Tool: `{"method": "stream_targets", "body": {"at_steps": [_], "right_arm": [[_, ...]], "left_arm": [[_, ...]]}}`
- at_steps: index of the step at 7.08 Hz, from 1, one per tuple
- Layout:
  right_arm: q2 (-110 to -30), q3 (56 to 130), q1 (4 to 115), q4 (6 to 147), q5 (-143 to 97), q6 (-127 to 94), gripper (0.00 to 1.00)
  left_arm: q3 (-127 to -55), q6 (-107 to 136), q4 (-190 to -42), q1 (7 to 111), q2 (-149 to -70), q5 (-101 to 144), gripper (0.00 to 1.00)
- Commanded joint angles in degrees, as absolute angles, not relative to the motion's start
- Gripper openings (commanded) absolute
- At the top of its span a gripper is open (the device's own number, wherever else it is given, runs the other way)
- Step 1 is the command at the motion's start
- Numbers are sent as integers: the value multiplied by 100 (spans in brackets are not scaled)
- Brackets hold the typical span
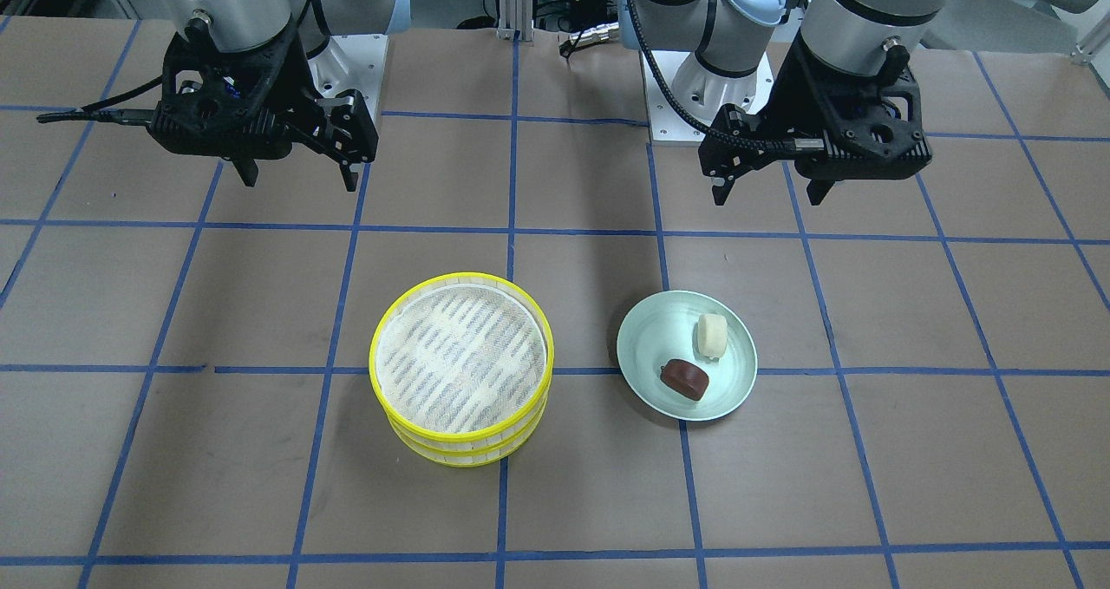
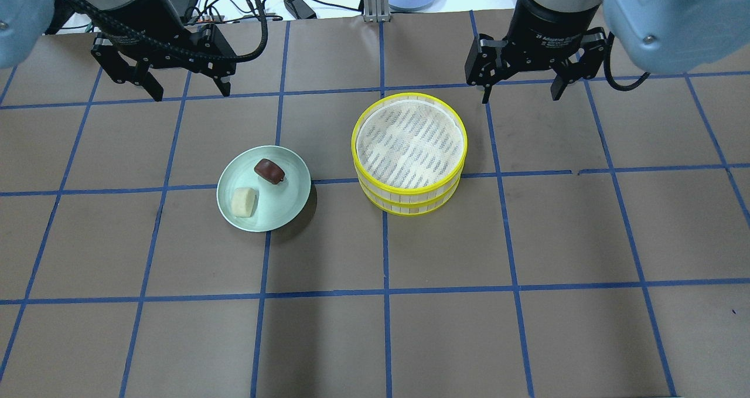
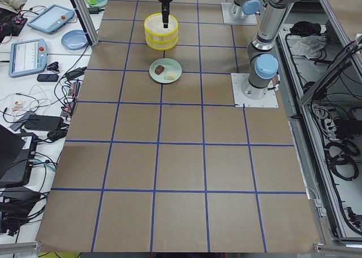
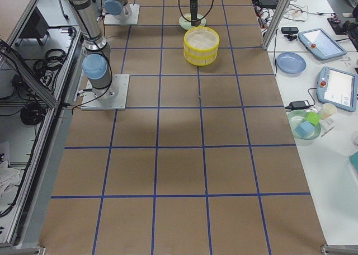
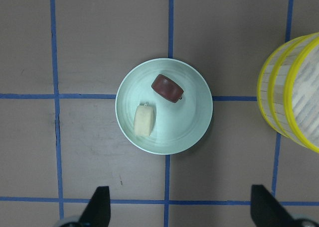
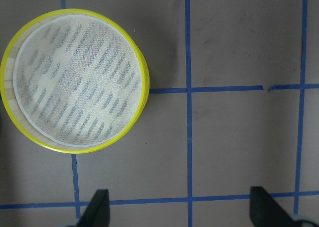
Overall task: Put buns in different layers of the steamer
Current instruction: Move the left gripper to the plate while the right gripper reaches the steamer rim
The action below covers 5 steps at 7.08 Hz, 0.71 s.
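The steamer (image 1: pixel 461 359) is a stack of yellow-rimmed trays with a bare striped mesh top floor; it also shows in the overhead view (image 2: pixel 410 143) and the right wrist view (image 6: pixel 75 80). A pale green plate (image 1: pixel 655 333) beside it holds the cream-white bun (image 1: pixel 712 336) and the reddish-brown bun (image 1: pixel 684 377). The left wrist view shows the cream bun (image 5: pixel 143 120) and the brown bun (image 5: pixel 167 88) on the plate (image 5: pixel 189 125). My left gripper (image 2: pixel 191 94) is open and empty, raised behind the plate. My right gripper (image 2: pixel 520 97) is open and empty, raised behind the steamer.
The brown table carries a blue tape grid (image 2: pixel 384 292). The two arm bases (image 1: pixel 694 94) stand at the robot's edge. A side bench beside the table holds tablets (image 4: pixel 338 87), a blue plate (image 4: pixel 291 62) and cables.
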State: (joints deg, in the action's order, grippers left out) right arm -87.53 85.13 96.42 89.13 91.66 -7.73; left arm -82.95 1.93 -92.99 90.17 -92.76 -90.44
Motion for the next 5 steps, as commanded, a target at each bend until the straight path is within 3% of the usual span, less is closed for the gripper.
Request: {"method": "stream_targets", "body": {"at_steps": [1,3,5], "right_arm": [[-8754,8517,9642,8903,9167,-773,100],[-8754,8534,9642,8903,9184,-773,100],[-8719,8578,9668,8930,9176,-817,100]], "left_arm": [[-8349,193,-9299,9018,-9255,-9035,100],[-8472,124,-9334,8974,-9229,-9105,100],[-9495,9,-9091,8632,-9281,-9123,100]]}}
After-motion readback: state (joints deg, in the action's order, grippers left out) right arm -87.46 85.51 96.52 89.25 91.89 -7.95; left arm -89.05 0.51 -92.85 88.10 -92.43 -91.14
